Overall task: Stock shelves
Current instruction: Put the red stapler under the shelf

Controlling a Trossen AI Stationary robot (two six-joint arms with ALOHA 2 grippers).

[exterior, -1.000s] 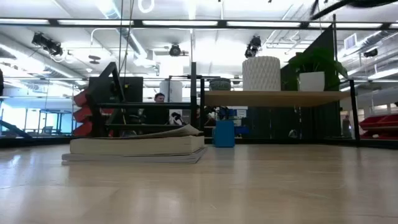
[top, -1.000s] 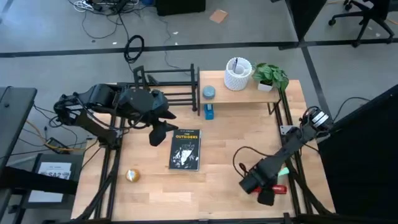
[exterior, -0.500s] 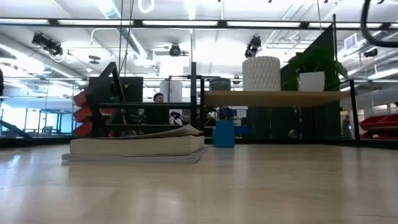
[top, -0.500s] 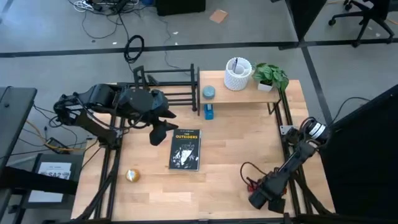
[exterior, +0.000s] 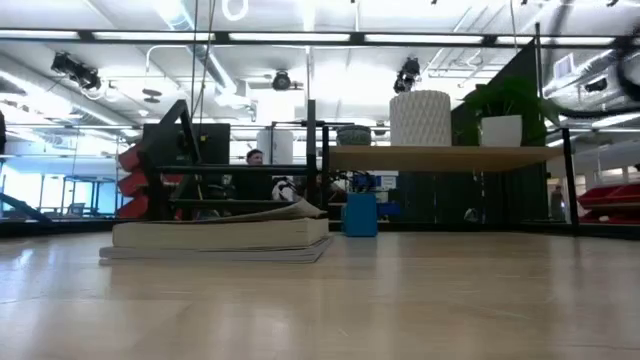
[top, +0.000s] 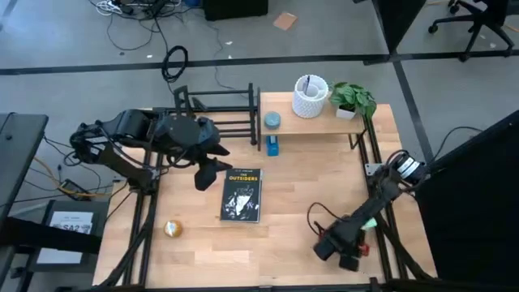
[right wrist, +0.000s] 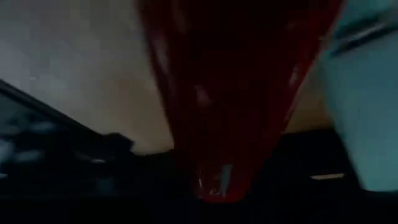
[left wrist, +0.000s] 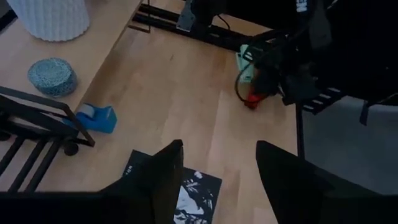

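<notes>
Tabletop pale matt wood; rack black metal bar; shelf board light wood; book paper, glossy dark cover; white pot rough-textured; red object glossy, smooth.

Black bar rack upright at table's far edge; wooden board shelf beside it.

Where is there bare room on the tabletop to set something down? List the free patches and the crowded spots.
Free: the wide stretch between the book and the right gripper, and the strip along the near edge between the small yellow ball and that gripper. Crowded: the far edge, with the black rack, the wooden shelf and the blue tape dispenser. The left gripper hangs beside the book.
</notes>
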